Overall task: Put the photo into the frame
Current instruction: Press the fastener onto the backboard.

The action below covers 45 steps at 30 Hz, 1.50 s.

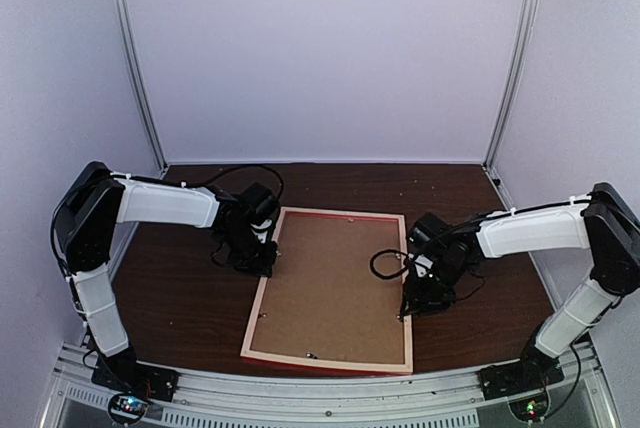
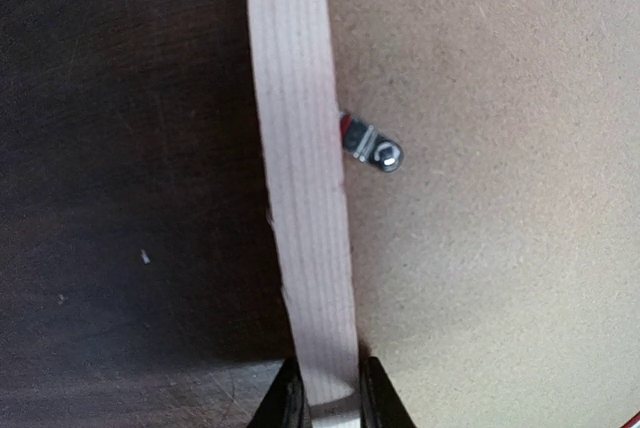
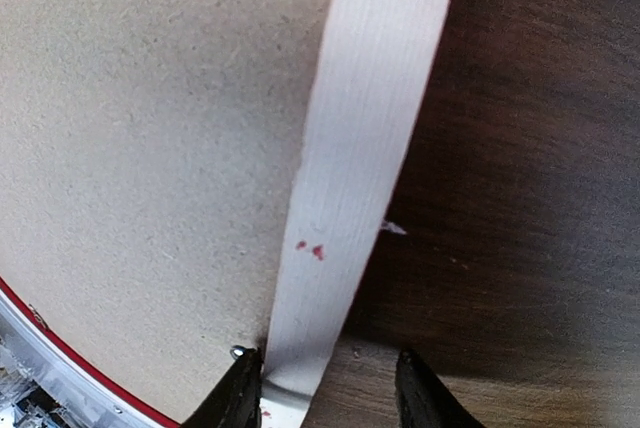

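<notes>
The frame (image 1: 330, 359) lies back side up on the dark table, its pale wood rails around a brown backing board (image 1: 335, 283). The photo is hidden. My left gripper (image 1: 262, 263) sits at the frame's left rail. In the left wrist view the left gripper (image 2: 327, 393) is shut on that pale rail (image 2: 300, 148), a finger pressed against each side. My right gripper (image 1: 408, 308) is over the right rail. In the right wrist view the right gripper (image 3: 325, 393) straddles the rail (image 3: 370, 128) and stands open: its left finger is at the rail's inner edge, its right finger well clear over the table.
A small metal turn clip (image 2: 372, 148) on the left rail reaches over the backing board (image 2: 500, 198). Red paint shows along the frame's near edge (image 3: 60, 343). Dark wooden table (image 1: 180, 298) surrounds the frame; white walls close in the back and sides.
</notes>
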Each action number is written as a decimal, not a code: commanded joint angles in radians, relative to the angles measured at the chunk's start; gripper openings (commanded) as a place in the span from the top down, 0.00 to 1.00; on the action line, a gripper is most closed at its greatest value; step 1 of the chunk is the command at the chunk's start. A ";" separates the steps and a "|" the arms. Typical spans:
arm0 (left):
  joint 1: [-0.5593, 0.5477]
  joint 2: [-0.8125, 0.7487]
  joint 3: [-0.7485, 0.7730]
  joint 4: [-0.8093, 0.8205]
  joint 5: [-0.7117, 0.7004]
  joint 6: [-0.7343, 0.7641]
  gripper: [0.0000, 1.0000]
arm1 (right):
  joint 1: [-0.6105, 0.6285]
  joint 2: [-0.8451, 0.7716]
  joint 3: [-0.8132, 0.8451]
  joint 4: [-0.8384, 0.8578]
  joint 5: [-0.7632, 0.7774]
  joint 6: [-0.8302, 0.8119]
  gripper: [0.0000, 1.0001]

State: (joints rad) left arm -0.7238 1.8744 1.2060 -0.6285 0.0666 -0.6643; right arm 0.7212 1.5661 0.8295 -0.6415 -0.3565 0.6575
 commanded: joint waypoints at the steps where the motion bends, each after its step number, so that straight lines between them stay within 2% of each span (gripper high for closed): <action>1: -0.014 0.008 -0.003 -0.009 0.001 0.035 0.83 | -0.008 0.053 -0.003 -0.112 0.137 -0.032 0.56; 8: -0.014 0.007 -0.006 -0.008 0.000 0.036 0.83 | 0.016 0.085 -0.003 -0.119 0.099 -0.046 0.55; 23: -0.014 0.006 -0.006 -0.009 0.000 0.034 0.83 | 0.026 0.034 -0.012 -0.136 0.038 -0.055 0.49; 45: -0.014 0.005 0.005 -0.011 0.003 0.038 0.83 | 0.085 0.061 0.007 -0.110 0.031 -0.050 0.38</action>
State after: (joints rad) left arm -0.7258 1.8744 1.2060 -0.6285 0.0631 -0.6643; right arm 0.7837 1.5822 0.8597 -0.6964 -0.3378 0.6052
